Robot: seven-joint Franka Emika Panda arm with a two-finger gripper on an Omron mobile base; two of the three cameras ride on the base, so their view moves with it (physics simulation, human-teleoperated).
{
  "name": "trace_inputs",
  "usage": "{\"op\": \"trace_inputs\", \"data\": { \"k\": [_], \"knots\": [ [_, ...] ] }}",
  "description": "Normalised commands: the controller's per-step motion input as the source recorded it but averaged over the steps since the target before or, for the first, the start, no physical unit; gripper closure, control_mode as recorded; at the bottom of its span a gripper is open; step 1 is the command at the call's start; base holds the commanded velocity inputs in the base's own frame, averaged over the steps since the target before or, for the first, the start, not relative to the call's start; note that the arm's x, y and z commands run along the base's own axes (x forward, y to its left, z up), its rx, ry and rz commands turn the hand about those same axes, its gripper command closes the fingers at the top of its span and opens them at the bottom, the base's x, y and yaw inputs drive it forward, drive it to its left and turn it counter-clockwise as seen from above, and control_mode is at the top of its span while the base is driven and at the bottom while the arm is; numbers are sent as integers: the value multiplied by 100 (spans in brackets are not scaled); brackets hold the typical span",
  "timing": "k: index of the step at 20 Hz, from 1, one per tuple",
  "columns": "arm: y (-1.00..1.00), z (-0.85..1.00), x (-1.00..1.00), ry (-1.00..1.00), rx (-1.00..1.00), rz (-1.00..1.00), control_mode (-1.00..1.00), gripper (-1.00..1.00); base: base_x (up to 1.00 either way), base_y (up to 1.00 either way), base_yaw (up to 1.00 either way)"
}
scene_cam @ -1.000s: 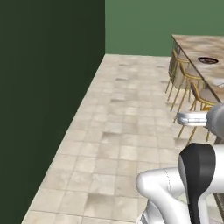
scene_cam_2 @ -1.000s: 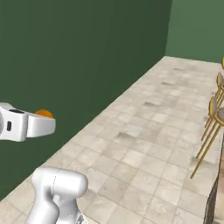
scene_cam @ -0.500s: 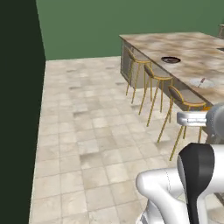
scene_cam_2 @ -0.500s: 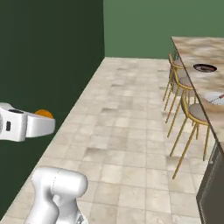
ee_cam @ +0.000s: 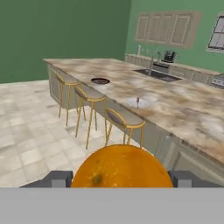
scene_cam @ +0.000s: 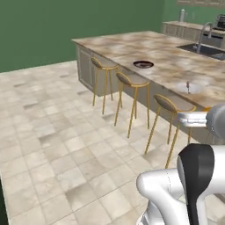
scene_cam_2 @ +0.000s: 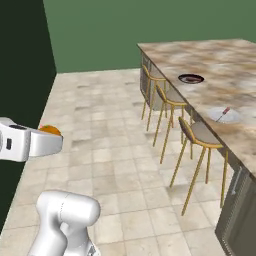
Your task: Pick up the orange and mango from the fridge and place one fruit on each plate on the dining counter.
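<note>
Orange [ee_cam: 121, 167] held between your fingers [ee_cam: 59, 178].
White plate [ee_cam: 139, 103] lies ahead, slightly right (black-rimmed plate [ee_cam: 100, 81] farther left).

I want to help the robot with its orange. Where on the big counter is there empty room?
Lots: bare dining counter lies between the dark plate and the white plate, and past the white plate. Across it, the sink takes space.

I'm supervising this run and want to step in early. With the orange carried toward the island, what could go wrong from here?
The stools stand tight along the dining counter, so the base might clip one. The white plate holds a skewer; the orange in the claw could land on it and roll off.
</note>
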Motion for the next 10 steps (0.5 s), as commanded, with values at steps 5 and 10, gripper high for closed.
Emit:
{"op": "trace_inputs", "data": {
  "k": [5,10],
  "knots": [
    [0,0,0,0,0,0,100,100,100,75,-48],
    [0,0,0,0,0,0,100,100,100,76,-46]
  ]
}}
